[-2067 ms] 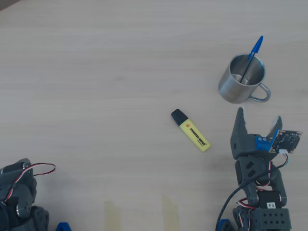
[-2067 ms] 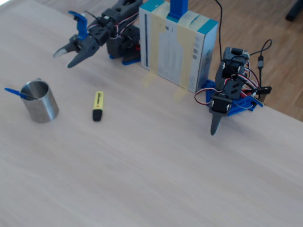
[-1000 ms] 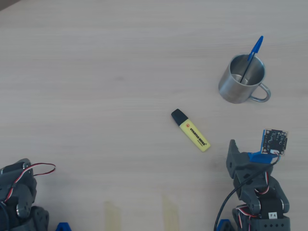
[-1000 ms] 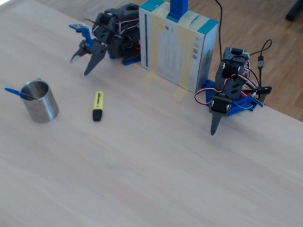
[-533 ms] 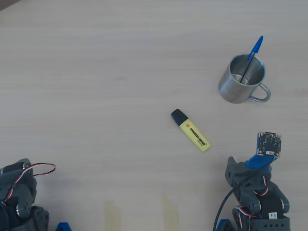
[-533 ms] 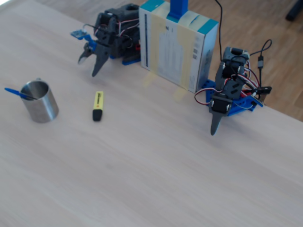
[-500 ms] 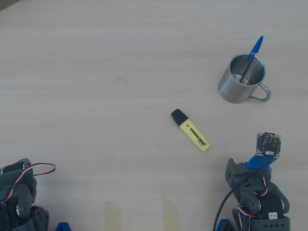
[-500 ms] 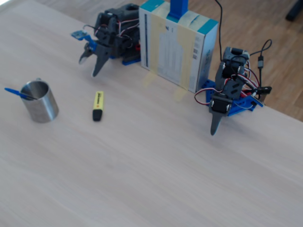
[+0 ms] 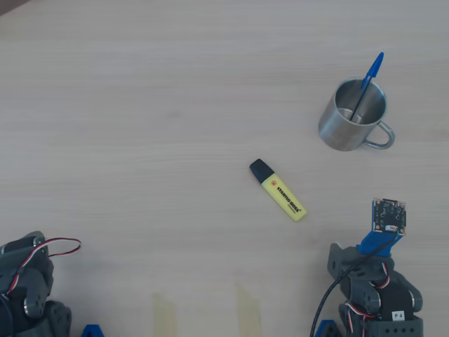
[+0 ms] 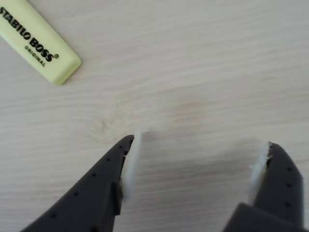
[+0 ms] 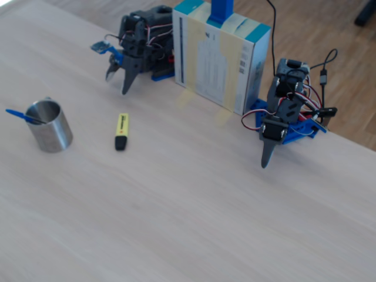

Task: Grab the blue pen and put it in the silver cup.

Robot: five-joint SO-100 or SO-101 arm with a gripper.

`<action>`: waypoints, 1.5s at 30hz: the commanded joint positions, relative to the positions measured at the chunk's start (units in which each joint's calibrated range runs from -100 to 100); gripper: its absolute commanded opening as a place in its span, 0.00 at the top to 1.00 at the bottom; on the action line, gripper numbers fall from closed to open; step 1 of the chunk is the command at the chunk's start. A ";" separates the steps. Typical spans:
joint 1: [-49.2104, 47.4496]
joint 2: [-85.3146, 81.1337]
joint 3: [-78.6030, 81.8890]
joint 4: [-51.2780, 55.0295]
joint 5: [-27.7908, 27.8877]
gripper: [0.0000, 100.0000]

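The blue pen [image 9: 367,76] stands tilted inside the silver cup [image 9: 332,130], its cap sticking out over the rim. The fixed view shows the same: the blue pen [image 11: 16,113] leans out of the silver cup [image 11: 53,134] to the left. My gripper [image 9: 354,248] is folded back near the arm's base, well away from the cup. It points down at the table in the fixed view, where the gripper [image 11: 116,84] is open. In the wrist view the gripper [image 10: 199,143] is open over bare wood with nothing between its fingers.
A yellow highlighter [image 9: 278,191] with a black cap lies between cup and arm; its yellow end [image 10: 36,38] shows at the wrist view's top left. A cardboard box [image 11: 220,56] and a second, idle arm [image 11: 282,117] stand at the table's far edge.
My gripper has drawn back from beside the cup toward the arm's base and tipped downward. Pen, cup and highlighter have not moved.
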 commanded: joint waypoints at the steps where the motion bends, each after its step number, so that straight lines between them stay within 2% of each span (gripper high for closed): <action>1: -0.20 0.24 0.45 0.83 0.29 0.65; 12: -0.20 0.24 0.45 0.83 0.71 0.65; 19: 0.24 0.24 0.45 1.00 1.90 0.79; 27: 0.33 0.24 0.45 1.17 2.06 0.80; 33: -0.11 0.24 0.45 1.17 1.80 0.87; 40: 0.15 0.24 0.45 1.17 1.80 0.88; 45: 0.50 0.16 0.45 1.17 1.80 0.98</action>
